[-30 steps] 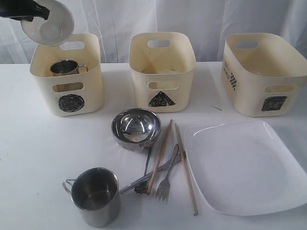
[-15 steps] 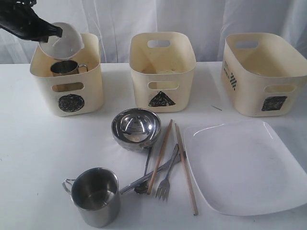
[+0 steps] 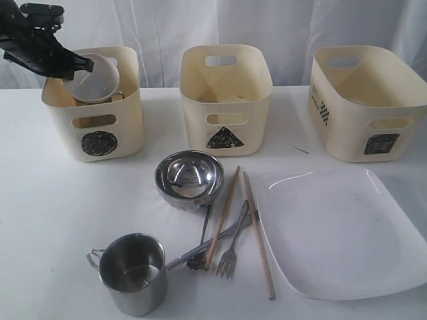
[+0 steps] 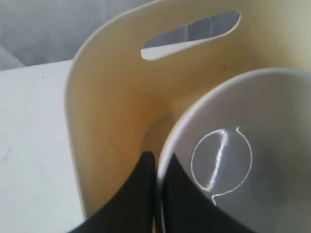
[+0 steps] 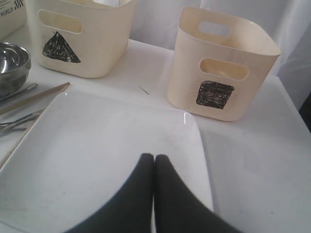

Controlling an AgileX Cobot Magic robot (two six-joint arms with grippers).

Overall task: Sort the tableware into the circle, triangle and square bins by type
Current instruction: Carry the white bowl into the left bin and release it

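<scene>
Starting nearest you, a steel mug (image 3: 133,273) stands upright on the surface (image 3: 53,200), with the fork (image 3: 230,257) and chopsticks (image 3: 222,219) just beside the square white plate (image 3: 333,233). Your right jaws hang pressed together, empty, pointing toward that plate. Behind sits the steel bowl (image 3: 189,177). Farthest back, your left jaws pinch the rim of the small white bowl (image 3: 93,79) inside the circle bin (image 3: 100,127); whether it rests on anything is unclear.

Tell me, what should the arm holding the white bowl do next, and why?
Probably lower a touch, then open the left gripper. It is shut on the rim of the bowl, which hangs tilted at the mouth of the circle bin, so releasing there should drop it in.
</scene>
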